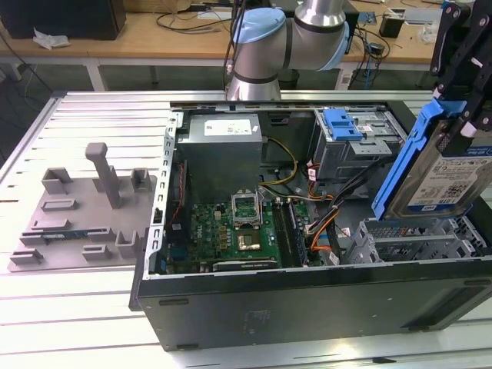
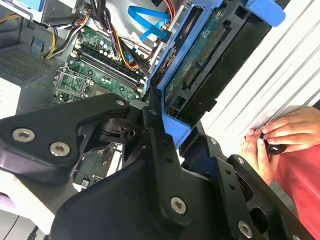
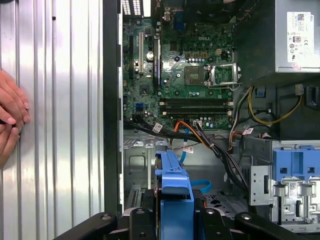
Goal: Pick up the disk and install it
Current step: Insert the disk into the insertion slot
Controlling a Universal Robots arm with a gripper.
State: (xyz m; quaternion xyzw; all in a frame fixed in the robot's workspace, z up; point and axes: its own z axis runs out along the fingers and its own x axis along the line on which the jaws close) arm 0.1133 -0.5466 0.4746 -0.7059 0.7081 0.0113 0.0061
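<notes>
**Grasp.** The end effector (image 1: 460,115) pinches the disk (image 1: 446,181) at its upper end. Its black fingers (image 2: 156,135) are pressed against both sides of the blue bracket (image 1: 405,161). The disk hangs in the air at 3 o'clock in the exterior view, over one corner of the open computer case (image 1: 307,307).

**Orientation.** The disk is steeply tilted, almost on end.
- The long axis runs from 1 o'clock (held end) down to 7 o'clock (free end).
- The labelled silver face is turned toward the exterior camera, and the bracket's rail runs along the edge toward 9 o'clock.
- The second wrist view shows the opposite face, with a green circuit board (image 2: 200,55).
- In the first wrist view the disk is seen edge-on, lined up over the bay.
- The free end sits right at the silver drive cage (image 1: 415,242) at 4 o'clock. Contact cannot be told.

**Surroundings.** The case lies on its side, open side up, on the slatted metal table (image 1: 92,115).
- The motherboard (image 1: 246,231) is at centre, with the power supply (image 1: 223,142) at 12 o'clock from it.
- A second cage with a blue caddy (image 1: 342,127) is at 1 o'clock.
- A grey fixture plate (image 1: 84,207) is at 9 o'clock, just beside the case wall.
- The robot arm (image 1: 284,38) rises at 12 o'clock behind the case.

**In the way.**
- A bundle of black and orange cables (image 3: 200,137) crosses between the motherboard and the bay under the disk.
- A blue flat cable (image 3: 202,185) lies on the bay floor, just beside the disk's edge.
- A person's hands (image 3: 10,117) rest on the table outside the case wall.
</notes>
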